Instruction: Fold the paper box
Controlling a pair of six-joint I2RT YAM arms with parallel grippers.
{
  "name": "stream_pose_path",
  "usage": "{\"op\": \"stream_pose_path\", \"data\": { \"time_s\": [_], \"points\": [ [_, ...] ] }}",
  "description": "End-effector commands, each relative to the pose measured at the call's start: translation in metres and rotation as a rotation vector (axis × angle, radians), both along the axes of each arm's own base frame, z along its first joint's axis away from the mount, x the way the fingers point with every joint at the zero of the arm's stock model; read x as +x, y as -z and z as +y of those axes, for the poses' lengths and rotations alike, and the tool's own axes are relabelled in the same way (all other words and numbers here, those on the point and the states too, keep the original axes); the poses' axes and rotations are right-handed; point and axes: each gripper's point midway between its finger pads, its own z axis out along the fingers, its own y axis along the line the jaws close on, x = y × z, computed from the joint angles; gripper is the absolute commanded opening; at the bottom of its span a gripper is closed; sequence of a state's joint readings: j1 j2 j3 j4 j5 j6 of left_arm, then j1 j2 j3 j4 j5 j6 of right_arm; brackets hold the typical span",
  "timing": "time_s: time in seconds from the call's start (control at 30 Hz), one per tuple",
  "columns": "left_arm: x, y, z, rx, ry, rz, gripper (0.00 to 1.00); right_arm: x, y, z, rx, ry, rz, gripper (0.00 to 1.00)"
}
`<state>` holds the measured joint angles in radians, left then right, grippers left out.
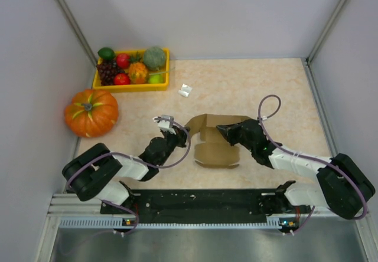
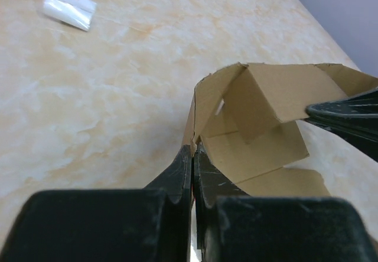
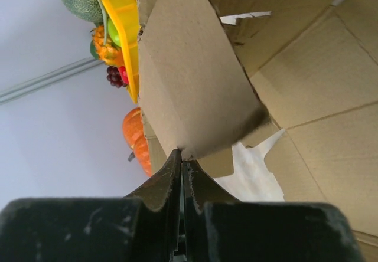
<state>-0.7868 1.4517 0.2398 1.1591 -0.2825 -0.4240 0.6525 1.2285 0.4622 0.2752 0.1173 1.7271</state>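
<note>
Two arms on one paper box (image 1: pixel 216 143), and both have a bite! One brown cardboard piece, partly raised, sits on the tabletop (image 1: pixel 283 91) about midway between its left and right edges, nearer the near edge than the far one. Left gripper (image 2: pixel 194 148): fingers pinched tight together on the box's left edge, right where an upright wall rises. Right gripper (image 3: pixel 181 156): clamped just as tight, its two fingertips nipping the corner of one raised flap, which stands up off the flat panels beneath it.

Away from the action, one yellow tray (image 1: pixel 131 87) sits in the far left corner of the tabletop. It holds what I count as seven pieces of fruit and veg (image 1: pixel 137 72): one bunch of dark grapes (image 1: pixel 107 72), two red ones, the rest green or orange. One big orange pumpkin (image 1: pixel 91 112) sits by the left edge, just in front of the tray. One small white object (image 1: pixel 185 90) lies just right of the tray, well apart from the box.
</note>
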Motion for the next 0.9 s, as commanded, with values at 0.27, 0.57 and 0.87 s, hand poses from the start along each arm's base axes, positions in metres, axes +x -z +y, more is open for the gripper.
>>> {"op": "stream_pose_path", "data": {
  "time_s": [0.27,0.57,0.87],
  "points": [
    [-0.013,-0.024,-0.057,-0.117,0.022,-0.065,0.0,-0.011,-0.01,-0.007,0.009,0.018,-0.097,0.0],
    [-0.02,-0.015,-0.062,-0.04,0.006,-0.089,0.0,-0.035,0.007,-0.031,-0.138,-0.029,-0.128,0.0],
    [-0.03,-0.008,-0.077,-0.033,0.006,-0.094,0.0,-0.049,0.015,-0.035,-0.169,-0.096,-0.206,0.0]
  ]
}}
